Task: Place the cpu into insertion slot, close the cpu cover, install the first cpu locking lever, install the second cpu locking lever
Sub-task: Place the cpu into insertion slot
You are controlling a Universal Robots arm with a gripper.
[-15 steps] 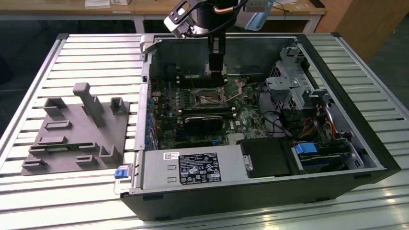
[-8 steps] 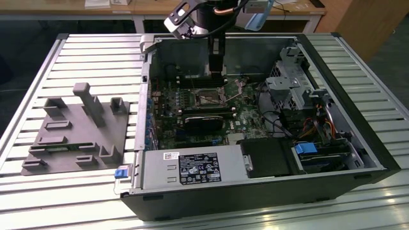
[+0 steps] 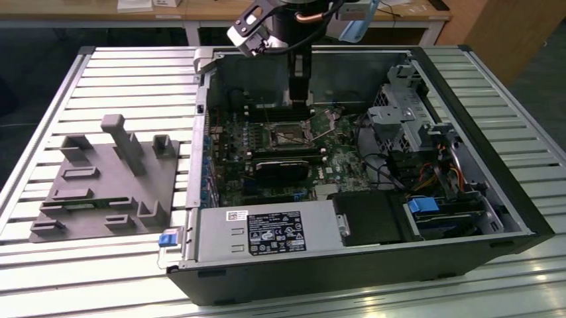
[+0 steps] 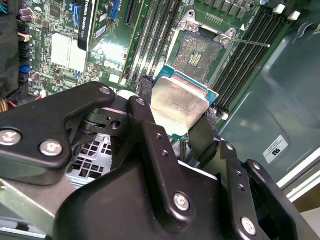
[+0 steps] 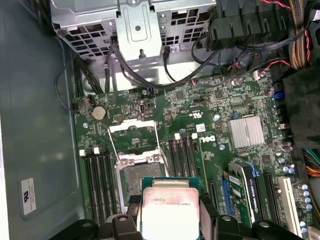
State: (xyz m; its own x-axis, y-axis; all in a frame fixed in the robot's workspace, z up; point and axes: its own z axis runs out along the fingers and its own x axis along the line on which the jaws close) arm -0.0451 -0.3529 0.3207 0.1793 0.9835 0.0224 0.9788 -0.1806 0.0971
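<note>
The slatted surface (image 3: pixel 115 73) carries an open computer case (image 3: pixel 495 192). Inside, on the motherboard (image 5: pixel 200 125), the socket (image 5: pixel 140 180) lies bare, with its cover (image 5: pixel 134 135) swung open. The pincer (image 4: pixel 179 105) is clenched on the cpu (image 5: pixel 170 207), which hangs just above the socket without touching it.

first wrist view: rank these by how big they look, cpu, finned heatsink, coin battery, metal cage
1. metal cage
2. cpu, though it sits nearest the camera, which inflates it
3. finned heatsink
4. coin battery
</note>
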